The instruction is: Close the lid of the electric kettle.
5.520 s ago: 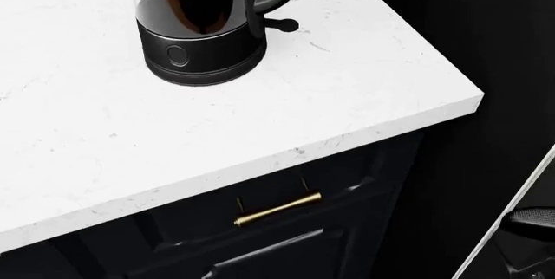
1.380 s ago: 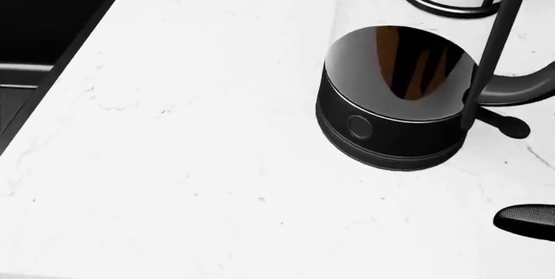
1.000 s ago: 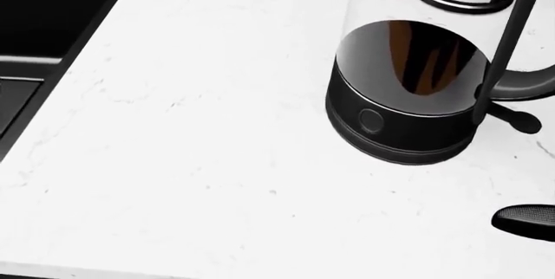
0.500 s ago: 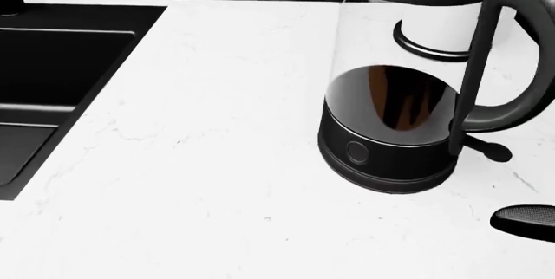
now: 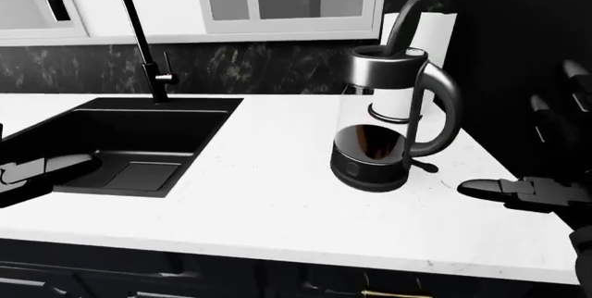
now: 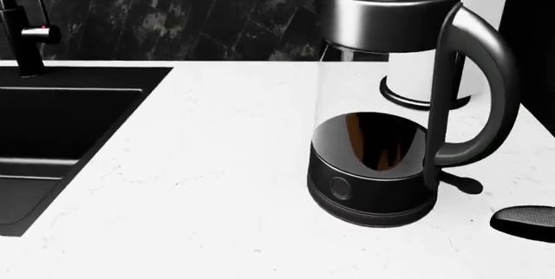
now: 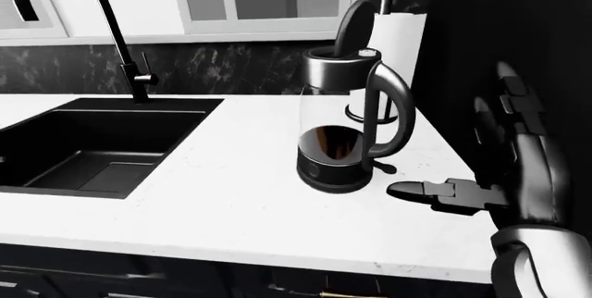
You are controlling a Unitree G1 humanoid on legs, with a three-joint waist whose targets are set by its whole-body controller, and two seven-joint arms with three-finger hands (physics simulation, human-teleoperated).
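The head view stays close on the electric kettle (image 6: pixel 382 129) and shows its glass body, the round button low on the dark base and the steel collar at the top. Of the right hand it shows only one dark fingertip at the right edge. The two eye views show more of the room: the black sink (image 5: pixel 120 142) set in the white counter (image 5: pixel 259 201), the tall curved faucet (image 5: pixel 102 20) at the far left, and a window above.

The kettle stands upright on the counter, right of the sink, its long axis vertical. Its handle (image 7: pixel 393 114) points to the right, toward the right hand. The lid (image 7: pixel 352 24) stands open, raised almost upright over the collar. Just beyond the kettle a paper towel roll (image 7: pixel 393 55) stands on its holder.

The right hand (image 7: pixel 504 173) hangs over the counter right of the kettle, apart from it, with the fingers spread and the thumb pointing left, holding nothing. The left hand (image 5: pixel 37 173) shows only in the left-eye view, near the sink's left side; I cannot tell whether it is open or closed.
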